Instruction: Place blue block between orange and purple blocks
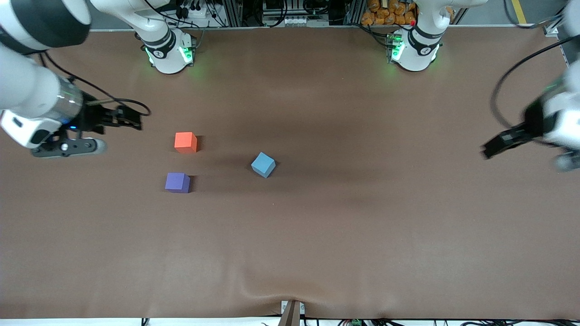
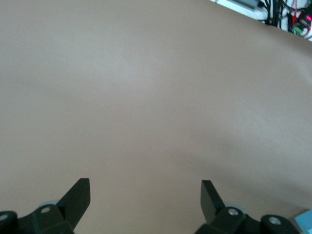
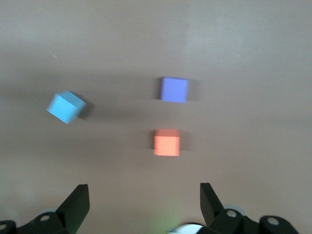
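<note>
The blue block (image 1: 263, 164) sits turned on the brown table, toward the left arm's end from the other two cubes. The orange block (image 1: 186, 142) lies farther from the front camera than the purple block (image 1: 177, 182), with a gap between them. The right wrist view shows the blue block (image 3: 65, 107), the purple block (image 3: 174, 89) and the orange block (image 3: 166, 142). My right gripper (image 1: 133, 120) is open and empty, in the air beside the orange block. My left gripper (image 1: 491, 148) is open and empty over the left arm's end of the table.
The brown table cover (image 1: 362, 217) has a wrinkle at its near edge. A mount (image 1: 292, 312) sticks up at the middle of that edge. The arm bases (image 1: 168, 52) stand along the table's edge farthest from the front camera. Cables and racks lie past them.
</note>
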`<action>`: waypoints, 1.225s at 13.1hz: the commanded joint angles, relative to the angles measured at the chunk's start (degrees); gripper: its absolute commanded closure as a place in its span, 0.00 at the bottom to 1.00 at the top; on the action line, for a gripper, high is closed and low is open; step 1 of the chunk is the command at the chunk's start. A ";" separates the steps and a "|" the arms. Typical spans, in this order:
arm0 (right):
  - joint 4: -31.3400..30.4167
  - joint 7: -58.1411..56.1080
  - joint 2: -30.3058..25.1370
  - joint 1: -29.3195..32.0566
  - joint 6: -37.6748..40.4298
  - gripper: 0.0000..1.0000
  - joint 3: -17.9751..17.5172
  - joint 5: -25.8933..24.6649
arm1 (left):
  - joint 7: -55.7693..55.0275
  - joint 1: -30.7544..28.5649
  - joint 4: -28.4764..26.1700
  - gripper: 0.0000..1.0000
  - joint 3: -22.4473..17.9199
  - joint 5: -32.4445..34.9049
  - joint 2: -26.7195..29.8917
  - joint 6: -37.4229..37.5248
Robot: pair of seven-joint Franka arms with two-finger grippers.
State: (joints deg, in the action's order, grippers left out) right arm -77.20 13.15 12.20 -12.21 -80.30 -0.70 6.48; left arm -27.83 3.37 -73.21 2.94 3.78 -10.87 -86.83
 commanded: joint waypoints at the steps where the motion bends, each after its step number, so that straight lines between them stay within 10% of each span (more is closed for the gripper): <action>1: 0.65 12.81 2.81 -5.08 -3.53 0.00 0.26 1.70 | 5.48 -2.83 -5.17 0.00 1.11 0.09 5.58 -0.01; 7: -2.41 42.00 11.60 -17.31 -15.66 0.00 0.09 1.70 | 12.19 0.13 -13.26 0.00 -6.96 -3.69 12.80 -0.54; 16: -21.58 52.85 17.40 -23.56 -45.11 0.00 -2.02 0.30 | 18.61 0.59 -14.41 0.00 -9.62 -6.68 13.95 -1.06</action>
State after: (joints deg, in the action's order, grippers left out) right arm -97.54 64.58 27.54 -34.21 -122.39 -2.73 7.51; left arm -9.94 3.64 -86.12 -6.16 -2.15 1.64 -86.92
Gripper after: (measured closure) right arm 0.000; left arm 0.000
